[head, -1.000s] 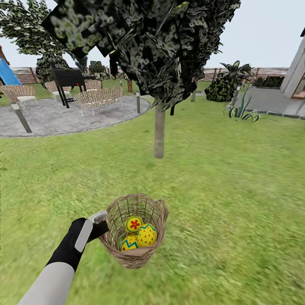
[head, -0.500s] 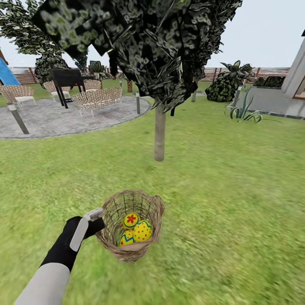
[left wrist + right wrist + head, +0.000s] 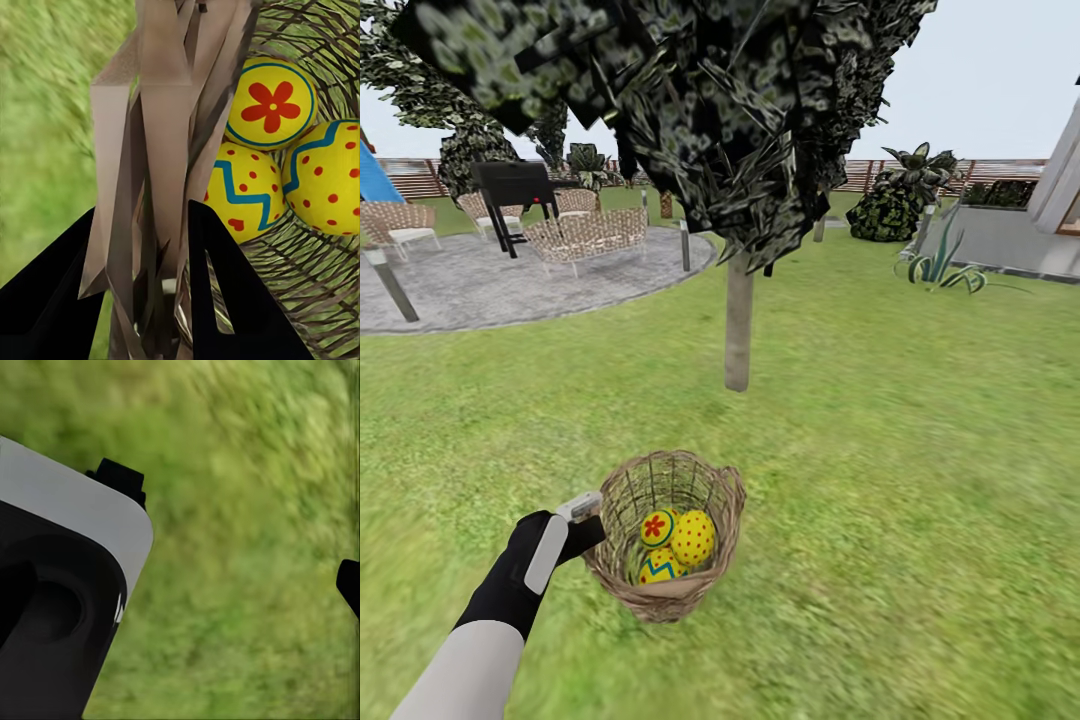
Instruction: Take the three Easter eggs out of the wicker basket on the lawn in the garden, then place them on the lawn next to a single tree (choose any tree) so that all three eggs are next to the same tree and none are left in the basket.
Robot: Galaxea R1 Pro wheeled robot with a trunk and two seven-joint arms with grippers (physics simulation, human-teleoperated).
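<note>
In the head view my left gripper [image 3: 588, 515] is shut on the braided rim of the wicker basket [image 3: 665, 598], holding it above the lawn [image 3: 910, 450]. Three yellow Easter eggs lie inside: a flower egg [image 3: 656, 528], a dotted egg [image 3: 693, 537] and a zigzag egg [image 3: 658, 570]. The tree [image 3: 738, 320], with its pale trunk, stands on the grass a short way beyond the basket. The left wrist view shows the rim [image 3: 161, 135] clamped in that gripper [image 3: 142, 232], with the flower egg [image 3: 271, 105], the zigzag egg [image 3: 244, 191] and the dotted egg [image 3: 326, 176] beside it. My right gripper [image 3: 184, 585] hangs open over grass.
A grey paved circle [image 3: 480, 290] with wicker chairs [image 3: 590, 235] and a dark grill [image 3: 515, 190] lies at the far left. A spiky plant [image 3: 940, 268], a bush [image 3: 885, 210] and the house corner [image 3: 1055, 180] are at the far right. A wooden fence [image 3: 980, 170] closes the back.
The view has crept closer to the tree, whose trunk base sits lower in the picture. The basket stays in my left gripper and the eggs have shifted slightly inside it.
</note>
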